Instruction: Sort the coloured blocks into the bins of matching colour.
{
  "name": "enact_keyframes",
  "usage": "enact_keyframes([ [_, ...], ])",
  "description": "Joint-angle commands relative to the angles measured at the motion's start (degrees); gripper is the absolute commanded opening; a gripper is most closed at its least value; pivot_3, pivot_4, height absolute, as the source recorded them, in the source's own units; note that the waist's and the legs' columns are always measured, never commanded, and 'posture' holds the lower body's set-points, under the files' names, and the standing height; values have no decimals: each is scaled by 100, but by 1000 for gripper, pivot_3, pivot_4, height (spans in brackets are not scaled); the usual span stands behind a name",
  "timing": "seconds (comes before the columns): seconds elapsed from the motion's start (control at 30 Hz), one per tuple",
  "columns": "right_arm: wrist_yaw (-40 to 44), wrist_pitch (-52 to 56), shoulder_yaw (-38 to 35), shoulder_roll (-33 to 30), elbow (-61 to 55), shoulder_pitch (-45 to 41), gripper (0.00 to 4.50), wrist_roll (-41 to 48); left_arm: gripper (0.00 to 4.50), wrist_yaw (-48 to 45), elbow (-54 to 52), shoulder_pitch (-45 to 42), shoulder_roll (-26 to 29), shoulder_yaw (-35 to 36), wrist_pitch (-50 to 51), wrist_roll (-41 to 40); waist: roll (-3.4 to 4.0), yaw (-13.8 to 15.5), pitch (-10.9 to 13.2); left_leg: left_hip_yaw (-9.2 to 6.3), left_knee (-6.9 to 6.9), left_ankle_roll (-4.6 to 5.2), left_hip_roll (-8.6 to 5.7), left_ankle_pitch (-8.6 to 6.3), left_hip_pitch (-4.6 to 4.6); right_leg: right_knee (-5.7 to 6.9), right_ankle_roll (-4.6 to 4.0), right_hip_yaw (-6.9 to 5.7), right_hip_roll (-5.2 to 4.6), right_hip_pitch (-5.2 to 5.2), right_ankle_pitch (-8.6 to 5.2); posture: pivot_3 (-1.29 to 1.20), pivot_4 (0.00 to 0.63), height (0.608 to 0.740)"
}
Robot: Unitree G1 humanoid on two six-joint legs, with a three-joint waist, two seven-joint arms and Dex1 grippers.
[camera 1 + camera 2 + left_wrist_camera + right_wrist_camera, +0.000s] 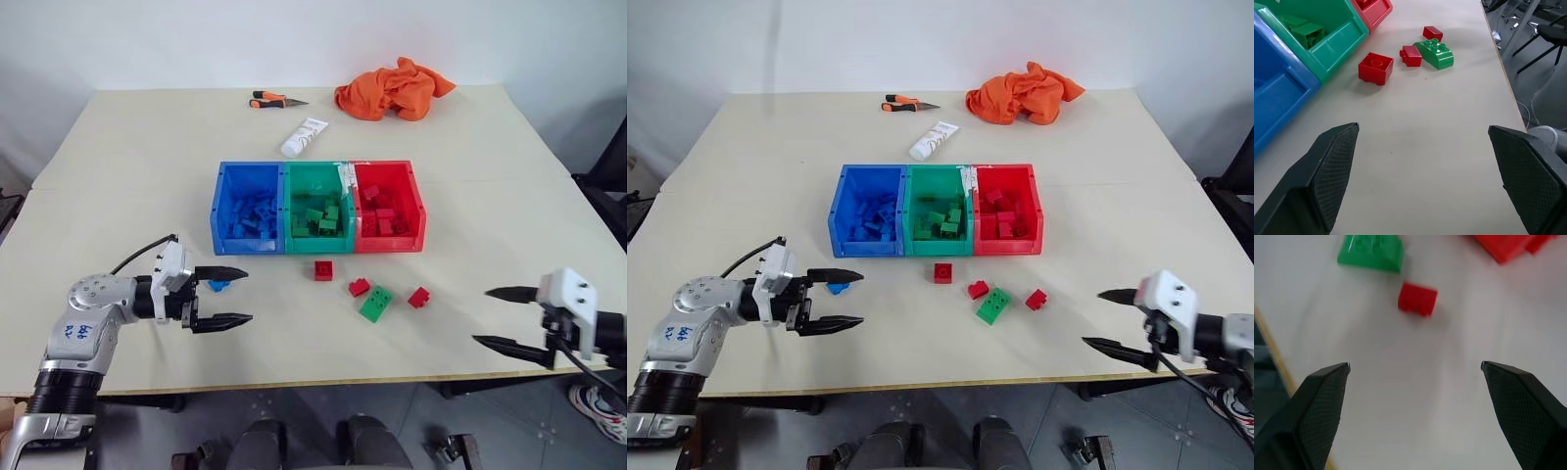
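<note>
Three joined bins stand mid-table: blue (245,245), green (316,244) and red (389,243), each holding several blocks of its own colour. In front of them lie loose blocks: a red one (323,270), a second red (359,287), a flat green one (375,303) and a third red (418,297). A small blue block (219,285) lies beneath my left gripper (248,295), which is open, empty and pointing right toward the loose blocks. My right gripper (481,315) is open and empty at the table's front right, pointing left at the nearest red block (1417,298).
At the back of the table lie an orange cloth (392,88), a white tube (304,136) and an orange-handled tool (276,99). The table's front edge (323,382) runs just below both grippers. A dark chair (609,166) stands past the right side.
</note>
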Motion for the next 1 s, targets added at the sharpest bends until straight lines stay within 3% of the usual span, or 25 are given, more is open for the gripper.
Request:
enact_keyframes([
  [0.03, -41, -264, 588, 218, 492, -678, 4500, -254, 4492, 118, -503, 330, 113, 305, 127, -220, 1, -2, 1, 0, -1, 0, 0, 0, -1, -2, 0, 0, 0, 0, 0, 0, 150, 740],
  [0.17, -22, -578, 1146, 524, 1228, -1456, 4500, -537, 4492, 266, -830, 683, 126, 505, 240, -304, 14, -5, 8, 0, 0, -1, 1, 0, -2, 4, 0, -1, 0, -6, 0, 0, 150, 740],
  [0.5, 157, -1390, 1811, 1122, 2672, -2490, 4500, -961, 4492, 524, -1123, 1028, 109, 813, 333, -428, 26, -8, 16, 0, 0, -5, 0, 3, -8, 13, 0, -6, -1, -18, 0, 0, 150, 740],
  [0.63, 176, -1498, 1925, 1264, 2756, -2555, 3604, -995, 4500, 562, -1057, 1009, 92, 807, 305, -383, 26, -19, 16, 0, 0, -5, 1, 3, -7, 14, 0, -8, -1, -16, 0, 0, 150, 740],
  [0.83, 12, -1429, 1778, 1350, 2474, -2486, 1549, -863, 4500, 643, -948, 823, 19, 695, 288, -335, 26, -32, 16, 0, 1, -8, 2, 4, -5, 20, 0, -8, 0, -17, 0, 0, 150, 740],
  [1.0, -370, -834, 1412, 1265, 1534, -2338, 23, -490, 4500, 632, -783, 684, -6, 647, 256, -312, 33, -4, 20, 0, 1, -8, 1, 4, -13, 21, 0, -7, -1, -26, 0, 0, 150, 740],
])
